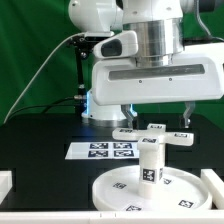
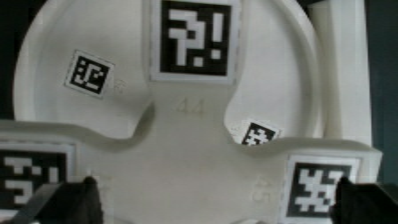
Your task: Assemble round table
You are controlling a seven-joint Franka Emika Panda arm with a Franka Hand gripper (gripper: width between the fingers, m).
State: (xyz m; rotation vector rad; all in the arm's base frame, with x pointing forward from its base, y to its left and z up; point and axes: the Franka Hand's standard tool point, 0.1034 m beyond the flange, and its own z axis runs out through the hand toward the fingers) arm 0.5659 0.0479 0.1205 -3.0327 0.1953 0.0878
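Already the round disc point(image 1: 140, 190) lies flat on the black table point(image 1: 40, 150) near the front, and the cylinder leg point(image 1: 150, 163) stands upright at its middle, so that first joint looks made. The cross-shaped foot piece point(image 1: 152, 134) sits on top of the leg; whether it is screwed home I cannot tell, and seating it seems to be what is left. Behind, the marker board point(image 1: 100, 150) lies flat. No containers are in view. The gripper point(image 1: 155, 118) hangs over the foot piece point(image 2: 196, 120) with fingers point(image 2: 71, 200) spread, pinching nothing.
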